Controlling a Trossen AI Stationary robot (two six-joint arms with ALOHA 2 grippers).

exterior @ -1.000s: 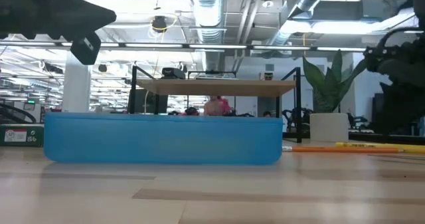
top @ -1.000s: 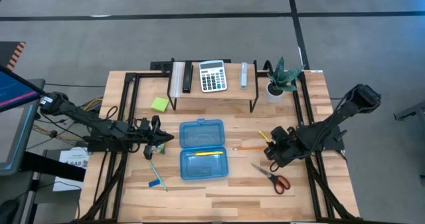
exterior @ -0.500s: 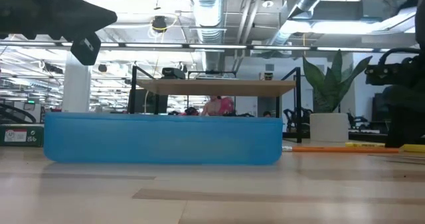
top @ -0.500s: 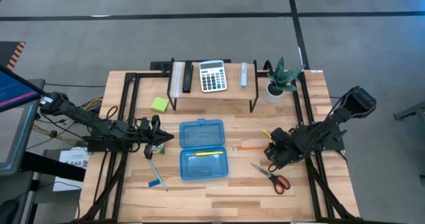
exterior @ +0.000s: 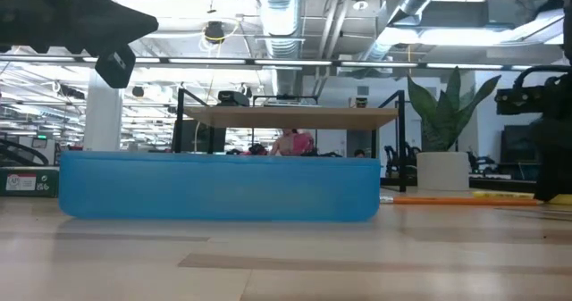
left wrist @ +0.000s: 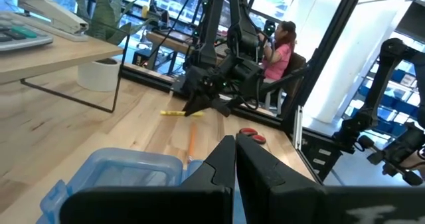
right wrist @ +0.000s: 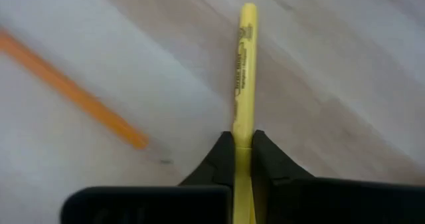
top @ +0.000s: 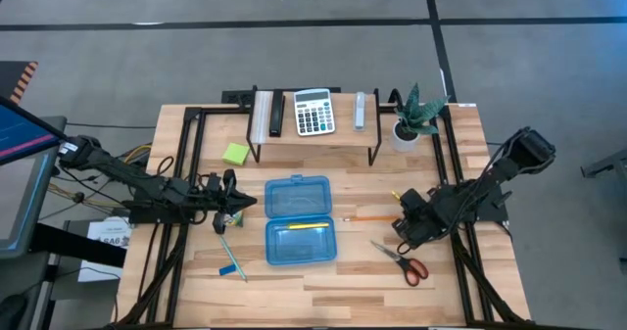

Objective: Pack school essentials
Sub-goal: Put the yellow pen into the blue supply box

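Yellow highlighter (right wrist: 244, 71), printed, in right pincer (right wrist: 243, 147).

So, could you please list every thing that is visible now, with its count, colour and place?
Pencil case: one, blue, open at table centre, a yellow item inside.
Yellow highlighter: one, between the right gripper's fingers, on the wood.
Orange pencil: one, right of the case.
Scissors: one, red-handled, front right.
Pen: one, blue, front left.
Sticky-note pad: one, lime-green, back left.
Calculator: one, grey-white, on the shelf.
Potted plant: one, green, back right.
Person: one, pink top, beyond the table.
Left gripper: shut, left of the case.
Right gripper: shut on the yellow highlighter.
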